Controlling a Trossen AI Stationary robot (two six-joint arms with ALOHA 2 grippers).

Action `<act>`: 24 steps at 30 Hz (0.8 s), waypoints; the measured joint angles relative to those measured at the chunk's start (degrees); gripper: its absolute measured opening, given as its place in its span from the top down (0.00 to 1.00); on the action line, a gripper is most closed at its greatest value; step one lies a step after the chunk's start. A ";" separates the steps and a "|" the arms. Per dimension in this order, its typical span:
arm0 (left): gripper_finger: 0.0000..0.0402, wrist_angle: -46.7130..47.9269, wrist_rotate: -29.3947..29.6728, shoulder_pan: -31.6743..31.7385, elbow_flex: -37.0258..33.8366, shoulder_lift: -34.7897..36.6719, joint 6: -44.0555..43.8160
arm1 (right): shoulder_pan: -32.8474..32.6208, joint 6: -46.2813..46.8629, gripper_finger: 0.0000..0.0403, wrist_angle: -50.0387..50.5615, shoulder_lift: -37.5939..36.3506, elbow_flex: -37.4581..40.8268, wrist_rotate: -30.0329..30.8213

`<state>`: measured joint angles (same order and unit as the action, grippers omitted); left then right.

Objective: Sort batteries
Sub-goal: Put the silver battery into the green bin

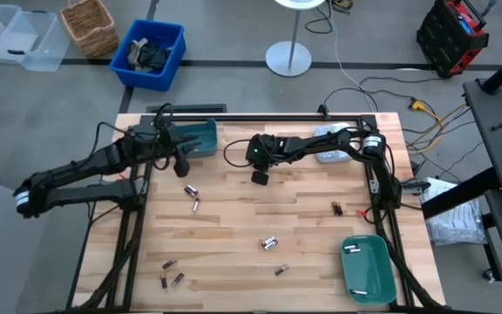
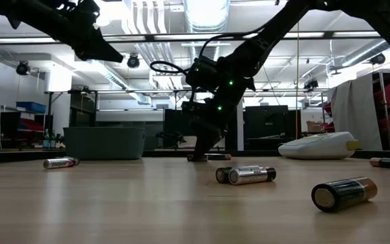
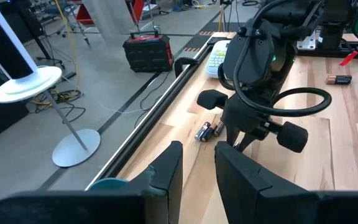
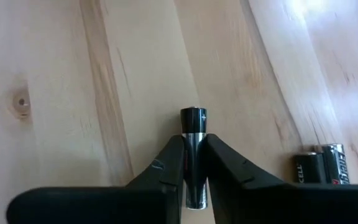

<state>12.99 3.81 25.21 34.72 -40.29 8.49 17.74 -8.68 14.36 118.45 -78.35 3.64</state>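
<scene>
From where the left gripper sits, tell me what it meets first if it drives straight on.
Likely the right arm's wrist: in the left wrist view it fills the line past the left gripper. Two batteries lie lower on the table, probably under that line. Depth is unclear.

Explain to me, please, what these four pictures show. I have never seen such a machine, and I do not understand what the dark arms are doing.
It is a robot with two dark arms at a wooden table, sorting small batteries. One picture looks down from above, one looks level across the table top, and two come from cameras on the arms' wrists. The right gripper is down near the table's middle, its two fingers shut on a dark battery. The left gripper waits near a teal bin at the far left side, holding nothing. More loose batteries lie scattered on the wood. A green tray at the near right corner already holds some. A grey-white label maker lies at the far side.
</scene>
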 joint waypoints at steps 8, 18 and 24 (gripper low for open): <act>0.81 -0.17 0.01 0.00 0.00 -1.15 0.00 | -0.98 -0.31 0.91 6.66 -7.82 0.32 -0.03; 0.81 -0.11 0.04 0.00 0.00 -1.40 -1.46 | -9.18 7.56 0.91 34.76 -30.10 0.15 -11.75; 0.81 -0.11 0.04 -0.02 0.00 -1.43 -1.57 | -19.95 17.12 0.91 46.25 -41.24 0.97 -11.62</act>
<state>12.88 3.86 25.19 34.72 -41.71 6.92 -2.21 8.43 60.61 77.22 -77.38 -7.98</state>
